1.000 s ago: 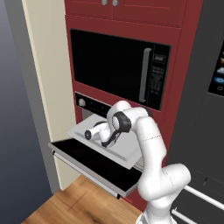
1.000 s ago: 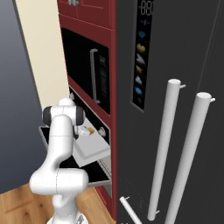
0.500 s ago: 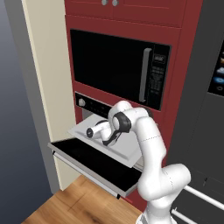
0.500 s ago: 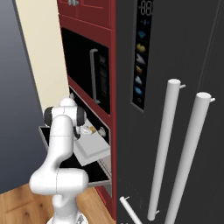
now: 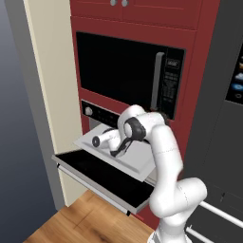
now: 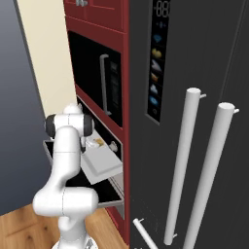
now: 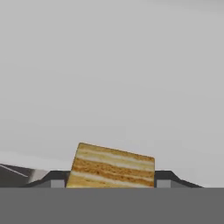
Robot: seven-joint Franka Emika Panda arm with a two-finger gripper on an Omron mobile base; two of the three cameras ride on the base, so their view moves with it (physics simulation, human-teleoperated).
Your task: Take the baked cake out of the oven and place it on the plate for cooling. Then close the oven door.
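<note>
The oven door (image 5: 102,180) hangs open and flat below the oven (image 5: 110,124), its light grey tray (image 5: 137,159) drawn out above it. The gripper (image 7: 111,183) reaches over that tray, fingers (image 7: 165,179) apart, flanking the layered cake (image 7: 112,166); contact cannot be told.

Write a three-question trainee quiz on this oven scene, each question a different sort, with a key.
1. True or false: the oven door hangs open, folded down.
2. In the hand view, what lies between the finger tips of the gripper? A) a layered cake B) a mug C) a knob
3. Fill in: the pale tray is pulled out over the ___.

Key: 1 true; 2 A; 3 oven door.
</note>
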